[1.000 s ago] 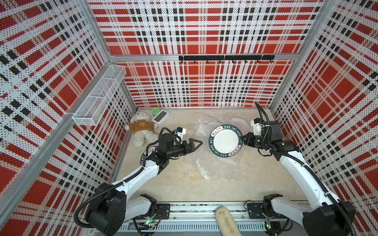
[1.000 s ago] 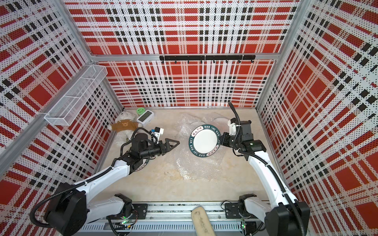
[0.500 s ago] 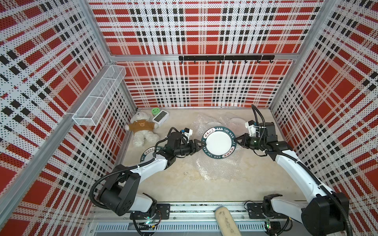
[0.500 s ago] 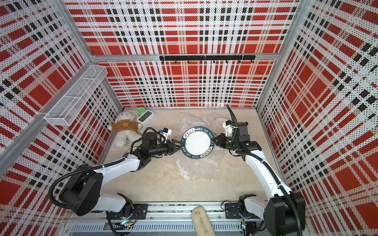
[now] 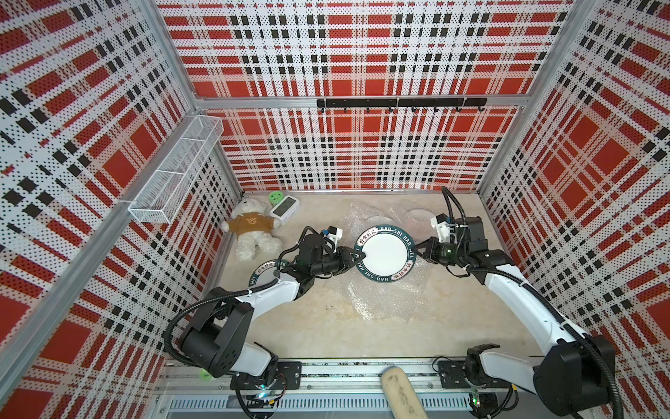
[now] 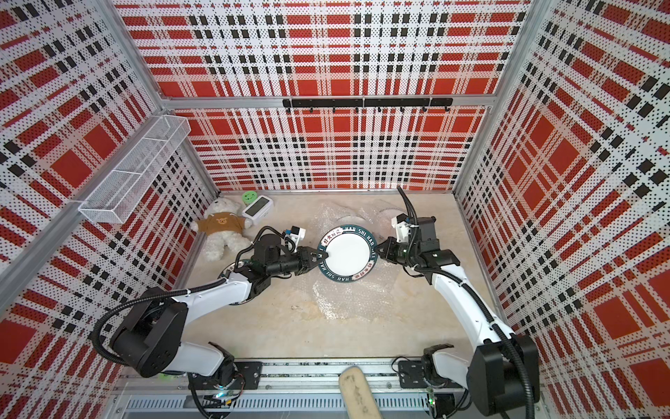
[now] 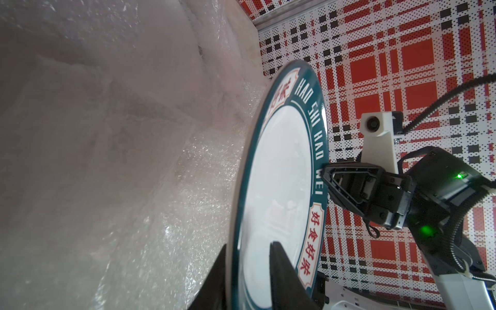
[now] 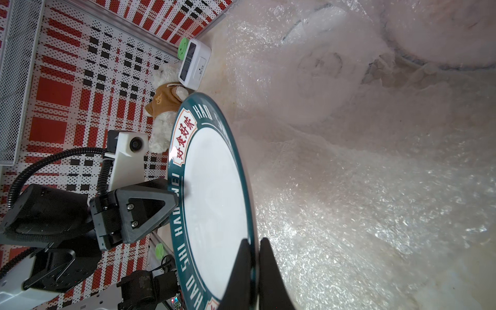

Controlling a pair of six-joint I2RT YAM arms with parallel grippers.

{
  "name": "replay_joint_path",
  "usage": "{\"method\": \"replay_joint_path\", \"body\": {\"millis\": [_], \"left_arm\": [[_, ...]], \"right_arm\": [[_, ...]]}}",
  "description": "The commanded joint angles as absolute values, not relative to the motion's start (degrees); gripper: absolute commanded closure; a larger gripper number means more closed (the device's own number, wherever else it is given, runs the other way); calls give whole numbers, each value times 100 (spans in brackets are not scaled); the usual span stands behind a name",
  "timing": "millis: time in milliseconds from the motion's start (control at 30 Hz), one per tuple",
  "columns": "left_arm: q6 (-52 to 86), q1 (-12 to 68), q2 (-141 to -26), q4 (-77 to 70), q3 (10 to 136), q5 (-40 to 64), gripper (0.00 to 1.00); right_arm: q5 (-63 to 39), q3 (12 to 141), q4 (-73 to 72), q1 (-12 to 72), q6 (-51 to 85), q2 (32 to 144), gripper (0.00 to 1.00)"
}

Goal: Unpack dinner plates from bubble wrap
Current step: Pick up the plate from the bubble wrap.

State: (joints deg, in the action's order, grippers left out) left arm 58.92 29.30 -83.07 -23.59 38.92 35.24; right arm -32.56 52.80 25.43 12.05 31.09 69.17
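A dinner plate (image 5: 384, 254) (image 6: 348, 255), white with a dark lettered rim band, hangs level above the bubble wrap (image 5: 384, 301) (image 6: 348, 297). My right gripper (image 5: 414, 250) (image 8: 252, 240) is shut on its right rim. My left gripper (image 5: 357, 257) (image 7: 248, 244) is closing on the opposite rim, one finger under it and one on the white face (image 7: 279, 174). A second banded plate (image 5: 261, 274) lies on the table under my left arm, mostly hidden. Two wrapped round shapes (image 5: 377, 219) (image 5: 420, 214) lie at the back under bubble wrap.
A teddy bear (image 5: 252, 232) and a white clock (image 5: 284, 208) sit in the back left corner. A wire basket (image 5: 174, 174) hangs on the left wall, a hook rail (image 5: 398, 103) on the back wall. A pale brush-like object (image 5: 398, 395) pokes in at the front edge.
The right gripper has carried the plate to the left. The left gripper moved right to meet it, and its wide-open jaws are now closing over the plate's left rim.
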Motion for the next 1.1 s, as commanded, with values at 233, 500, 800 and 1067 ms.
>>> {"method": "replay_joint_path", "body": {"millis": [233, 500, 800, 1067], "left_arm": [[6170, 2838, -7872, -2548, 3539, 3401, 74], [6204, 2885, -7962, -2462, 3551, 3306, 80], [6235, 2903, -7973, -2212, 3560, 3121, 96], [6293, 2916, -7848, -1937, 3602, 2936, 100]], "right_arm": [[-3173, 5291, 2180, 1252, 3054, 6961, 100], [-3135, 5326, 2182, 1361, 3041, 6969, 100], [-2977, 5272, 2191, 1466, 2971, 6961, 100], [-2948, 5250, 2076, 1493, 2958, 7018, 100]]}}
